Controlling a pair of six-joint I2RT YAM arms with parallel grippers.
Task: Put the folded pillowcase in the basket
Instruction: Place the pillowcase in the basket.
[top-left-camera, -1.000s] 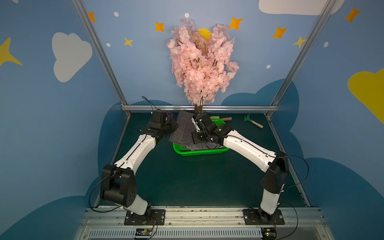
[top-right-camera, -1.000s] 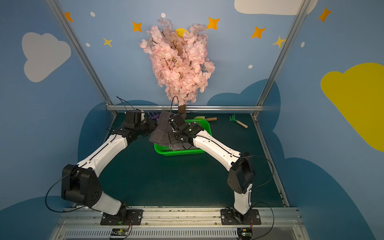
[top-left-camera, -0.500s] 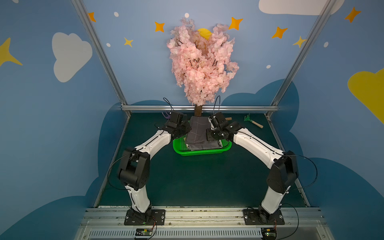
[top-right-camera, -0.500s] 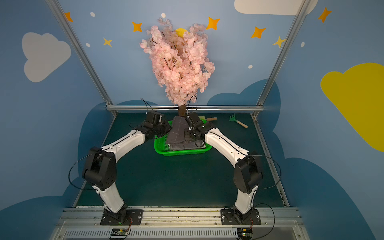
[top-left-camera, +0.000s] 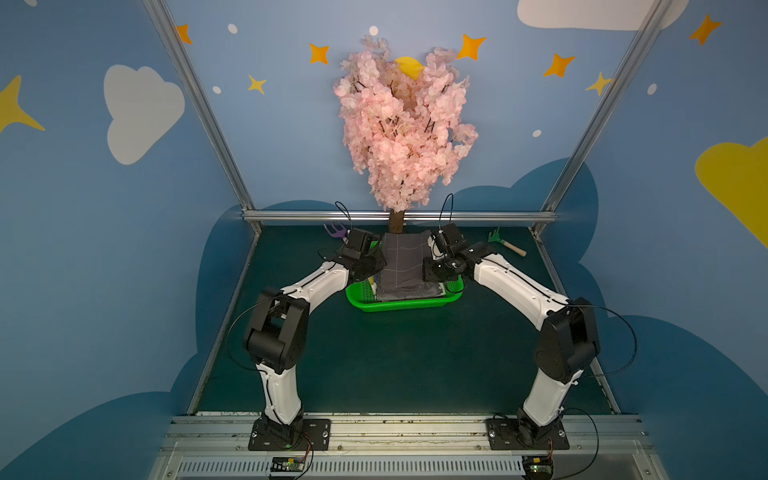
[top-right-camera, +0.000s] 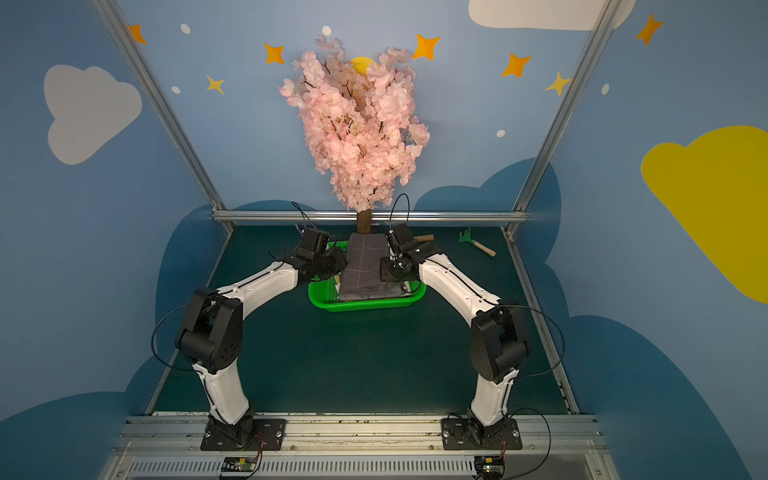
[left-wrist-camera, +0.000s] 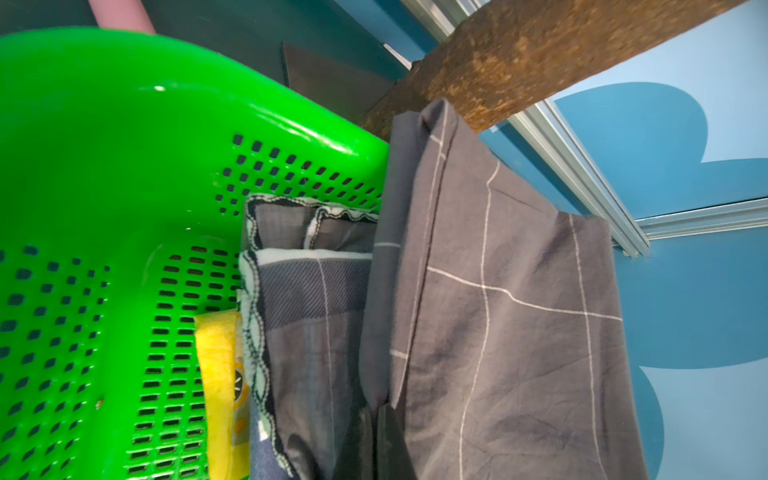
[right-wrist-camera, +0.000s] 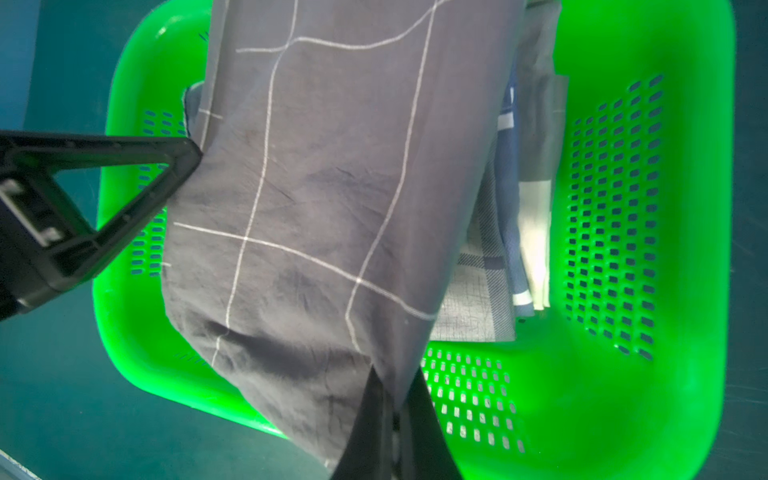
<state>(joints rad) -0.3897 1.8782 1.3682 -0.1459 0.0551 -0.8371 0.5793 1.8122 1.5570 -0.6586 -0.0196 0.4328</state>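
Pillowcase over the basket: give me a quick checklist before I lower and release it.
1. Left gripper shut on pillowcase edge: ok.
2. Right gripper shut on the opposite edge: ok.
3. Pillowcase above basket: ok.
4. Pillowcase lying flat inside the rim: not ok, held up on a slant.
5. Folded cloths in the basket leave room on top: ok.
6. Pillowcase clear of tree trunk: cannot tell.

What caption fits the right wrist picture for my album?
Right gripper pinching a grey checked pillowcase over the green basket, which holds folded cloths.
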